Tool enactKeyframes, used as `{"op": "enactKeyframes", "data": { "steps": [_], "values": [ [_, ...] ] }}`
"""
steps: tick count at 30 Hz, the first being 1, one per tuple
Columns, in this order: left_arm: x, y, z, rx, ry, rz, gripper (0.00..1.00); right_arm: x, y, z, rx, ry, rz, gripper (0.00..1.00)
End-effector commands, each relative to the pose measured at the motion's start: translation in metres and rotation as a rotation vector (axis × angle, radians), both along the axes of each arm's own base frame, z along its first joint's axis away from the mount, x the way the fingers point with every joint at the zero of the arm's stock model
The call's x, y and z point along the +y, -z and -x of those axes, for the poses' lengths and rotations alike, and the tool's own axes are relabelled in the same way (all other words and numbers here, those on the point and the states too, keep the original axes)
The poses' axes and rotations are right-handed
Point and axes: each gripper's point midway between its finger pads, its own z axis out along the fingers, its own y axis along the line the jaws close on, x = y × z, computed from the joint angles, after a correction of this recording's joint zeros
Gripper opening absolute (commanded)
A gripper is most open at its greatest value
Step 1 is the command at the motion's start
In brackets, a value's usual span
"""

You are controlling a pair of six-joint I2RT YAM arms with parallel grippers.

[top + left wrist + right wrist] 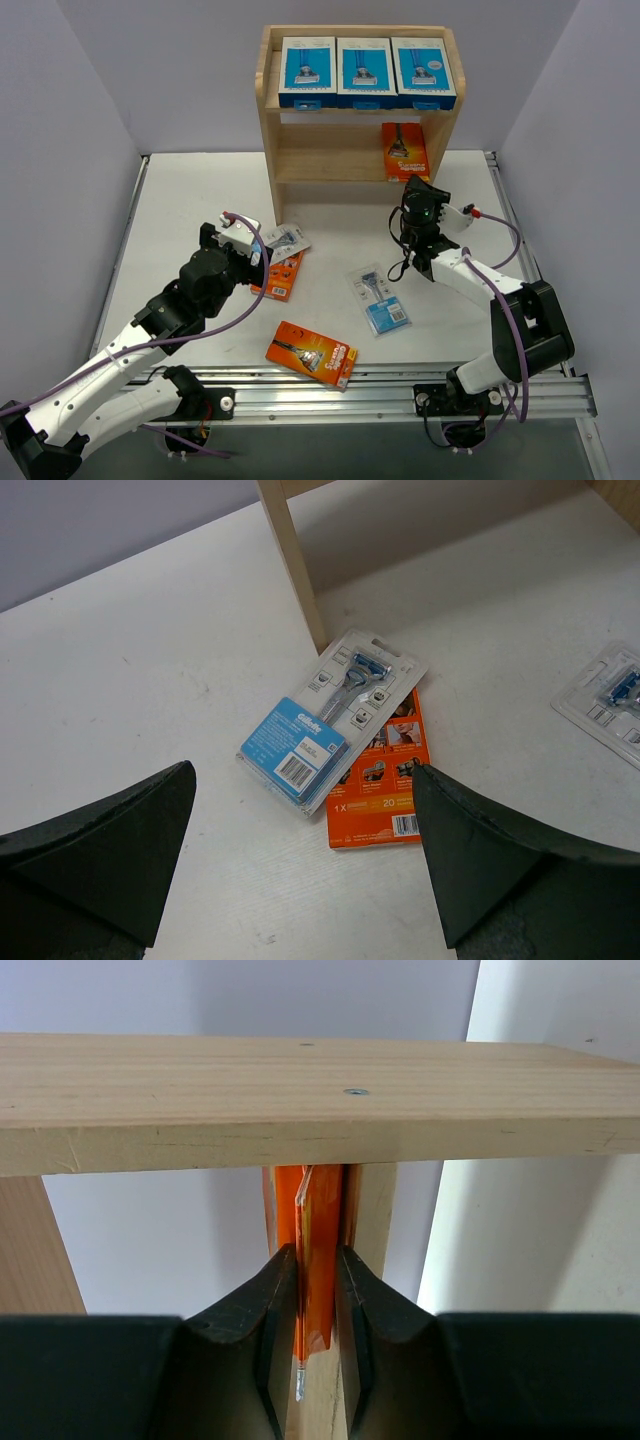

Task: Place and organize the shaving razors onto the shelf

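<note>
Nearest, the counter [200,190] carries four loose razor packs [312,353]. At its far edge, the shelf [268,120] holds three blue boxes [364,70] on top. Placing is in hand. The right pincer [312,1260] brackets an upright orange pack [405,150] at a lower tier's right end, jaws barely apart; whether it grips, I cannot tell. The left pincer [302,775] gapes empty above a blister card [320,720]. Next, the right should probably open and back straight out.

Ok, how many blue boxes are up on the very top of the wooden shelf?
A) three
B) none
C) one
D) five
A: three blue-and-white boxes stand side by side on the top tier of the shelf.
</note>
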Motion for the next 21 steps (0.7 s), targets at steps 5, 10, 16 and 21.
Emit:
{"op": "enactKeyframes", "data": {
  "steps": [5, 10, 16, 21],
  "values": [
    [-0.005, -0.014, -0.003, -0.042, 0.004, 0.044, 0.98, -0.007, -0.03, 0.003, -0.083, 0.02, -0.021, 0.21],
    [-0.005, -0.015, -0.003, -0.043, 0.004, 0.045, 0.98, -0.009, -0.035, 0.008, -0.109, 0.014, -0.007, 0.29],
    [-0.005, -0.014, -0.003, -0.042, 0.006, 0.044, 0.98, -0.012, -0.039, 0.014, -0.101, 0.018, 0.007, 0.42],
    [-0.004, -0.016, -0.003, -0.047, 0.001, 0.048, 0.98, -0.014, -0.039, 0.019, -0.09, 0.016, 0.01, 0.49]
  ]
}}
